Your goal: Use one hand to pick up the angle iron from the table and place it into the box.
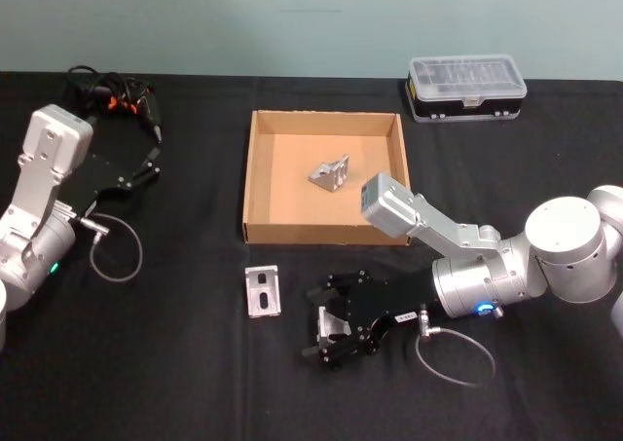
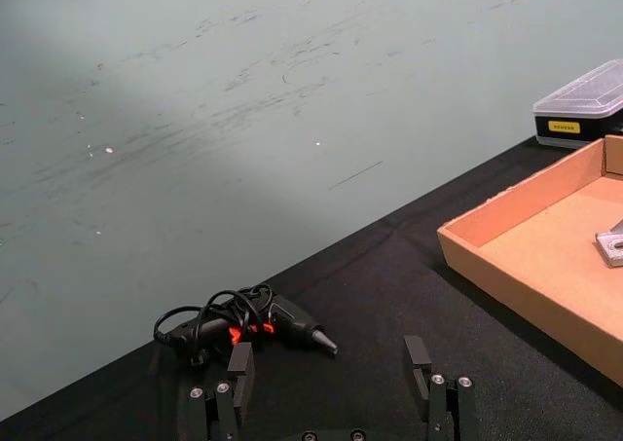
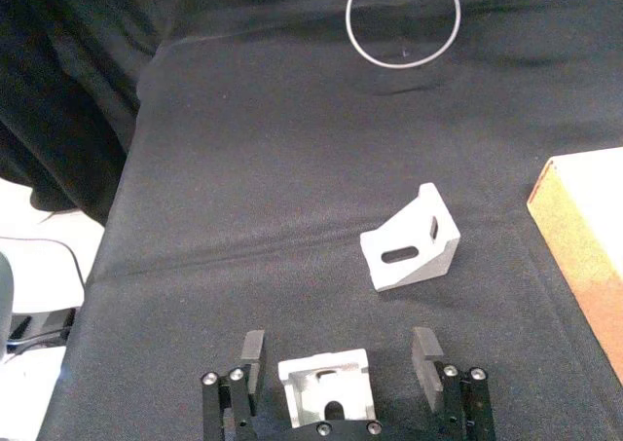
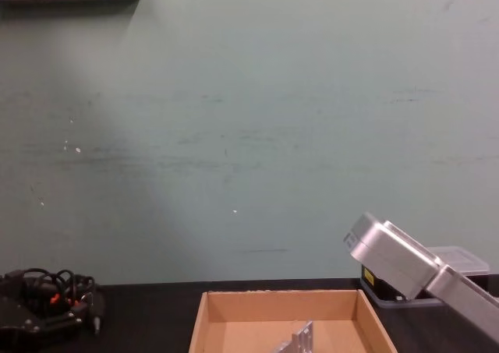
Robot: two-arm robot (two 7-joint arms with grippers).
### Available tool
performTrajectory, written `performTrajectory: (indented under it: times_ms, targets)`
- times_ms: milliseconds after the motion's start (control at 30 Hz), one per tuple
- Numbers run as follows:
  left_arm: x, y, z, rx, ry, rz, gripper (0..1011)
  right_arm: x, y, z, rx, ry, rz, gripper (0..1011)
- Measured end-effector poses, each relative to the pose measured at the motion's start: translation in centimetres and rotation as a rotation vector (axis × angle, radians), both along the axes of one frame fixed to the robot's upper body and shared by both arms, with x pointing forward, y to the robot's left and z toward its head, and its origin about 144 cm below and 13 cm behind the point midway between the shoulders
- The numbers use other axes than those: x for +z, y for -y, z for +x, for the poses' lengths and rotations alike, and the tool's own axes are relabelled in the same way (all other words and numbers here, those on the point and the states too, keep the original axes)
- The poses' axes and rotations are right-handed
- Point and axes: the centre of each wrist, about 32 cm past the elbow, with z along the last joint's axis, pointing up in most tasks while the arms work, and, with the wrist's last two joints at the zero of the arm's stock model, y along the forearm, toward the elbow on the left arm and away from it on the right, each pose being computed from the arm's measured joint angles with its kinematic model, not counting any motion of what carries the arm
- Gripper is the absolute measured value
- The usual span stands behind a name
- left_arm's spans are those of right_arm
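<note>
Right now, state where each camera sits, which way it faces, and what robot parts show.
Head: high, looking down at the table, the box and both arms; right claw open around an angle iron, left claw parked left.
Chest: lower, facing the wall over the box; right arm shows.
Left wrist: faces the wall across the table; own fingers show.
Right wrist: looks along the table; own fingers flank that angle iron.
Head and chest share the box.

Angle iron [image 1: 331, 174] in tan box [image 1: 321, 233], second iron [image 1: 262, 291] on black table [image 1: 175, 363], third iron [image 3: 326, 387] within right tool [image 3: 338, 342]
</note>
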Motion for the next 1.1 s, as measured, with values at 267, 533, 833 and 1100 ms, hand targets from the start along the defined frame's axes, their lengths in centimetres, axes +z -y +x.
performTrajectory:
  times_ms: [267, 533, 833, 1100]
  targets:
    - [0.0, 0.0, 0.0, 0.000, 0.000, 0.000, 1000, 0.0, 0.0, 0.0, -0.002, 0.001, 0.002, 798]
    - [0.0, 0.0, 0.0, 0.000, 0.000, 0.000, 1000, 0.0, 0.1, 0.0, -0.003, 0.001, 0.003, 547]
    - [0.0, 0.0, 0.0, 0.000, 0.000, 0.000, 1000, 0.1, 0.1, -0.1, -0.004, 0.001, 0.004, 452]
    - [0.0, 0.0, 0.0, 0.000, 0.000, 0.000, 1000, 2.6, 0.2, 0.1, -0.078, 0.056, 0.137, 452]
